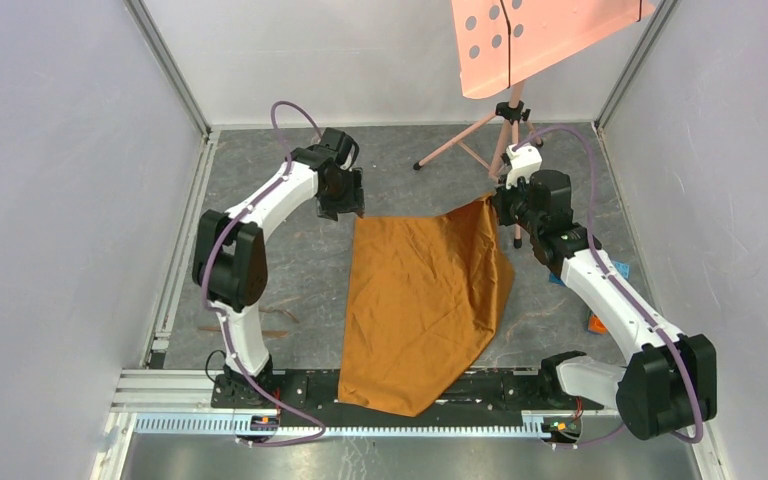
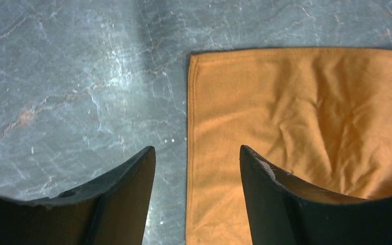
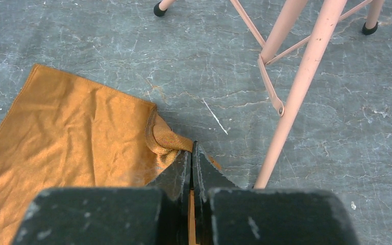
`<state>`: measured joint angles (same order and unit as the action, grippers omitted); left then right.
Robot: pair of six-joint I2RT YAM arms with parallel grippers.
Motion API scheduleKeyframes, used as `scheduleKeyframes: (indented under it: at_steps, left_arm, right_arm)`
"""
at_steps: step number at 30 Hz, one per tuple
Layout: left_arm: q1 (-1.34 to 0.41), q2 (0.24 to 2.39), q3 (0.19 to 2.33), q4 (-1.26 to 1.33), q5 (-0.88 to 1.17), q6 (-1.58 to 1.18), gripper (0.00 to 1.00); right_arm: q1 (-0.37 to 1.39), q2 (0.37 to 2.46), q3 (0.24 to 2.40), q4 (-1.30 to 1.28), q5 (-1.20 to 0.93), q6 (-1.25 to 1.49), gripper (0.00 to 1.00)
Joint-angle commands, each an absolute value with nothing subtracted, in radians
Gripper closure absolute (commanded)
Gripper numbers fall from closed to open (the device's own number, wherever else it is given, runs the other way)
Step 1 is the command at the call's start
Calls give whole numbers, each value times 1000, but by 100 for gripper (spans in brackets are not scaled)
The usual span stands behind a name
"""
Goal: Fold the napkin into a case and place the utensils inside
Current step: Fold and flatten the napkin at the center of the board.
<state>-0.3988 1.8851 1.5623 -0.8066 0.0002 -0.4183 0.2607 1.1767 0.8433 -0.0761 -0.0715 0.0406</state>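
Found the napkin (image 1: pixel 420 300) opened out in a single layer across the middle of the table (image 1: pixel 290 270), not yet folded at all, its near edge draped over the rail (image 1: pixel 290 385) between the arm bases. Noted the far right corner drawn up and bunched, with the right side pulled into a slant as a result. Traced that to the right gripper (image 3: pixel 192 153): jaws closed tight on that corner with a tuck of cloth squeezed between them, probably as the start of a fold across. Saw the left gripper (image 2: pixel 197 153) low over the far left corner, jaws wide apart and holding nothing, one finger over bare table and the other over cloth, straddling the hem. Judged this a set-up for taking that corner and carrying both far corners together. Spotted, probably, the utensils (image 1: pixel 245 330): thin brown slivers on the table left of the napkin, well apart from it, presumably parked aside for later. Marked the tripod (image 3: pixel 286 87) leg just beside the right gripper as a likely snag.
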Motion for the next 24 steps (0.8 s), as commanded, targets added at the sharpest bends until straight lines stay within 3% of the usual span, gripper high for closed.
scheduleKeyframes:
  at_steps: [1, 15, 19, 24]
  left_arm:
    - [-396, 1979, 1631, -802, -27, -347, 33]
    - [-398, 2162, 1761, -791, -5, -342, 33]
    - [-410, 2196, 1785, -798, -29, -345, 37]
    - [-426, 2233, 1793, -816, -74, -352, 50]
  right_arm:
    - [259, 1143, 830, -28, -87, 51, 100]
    - [259, 1152, 819, -9, -109, 57, 100]
    - [259, 1151, 813, -7, -109, 57, 100]
    - [259, 1155, 806, -8, -111, 57, 100]
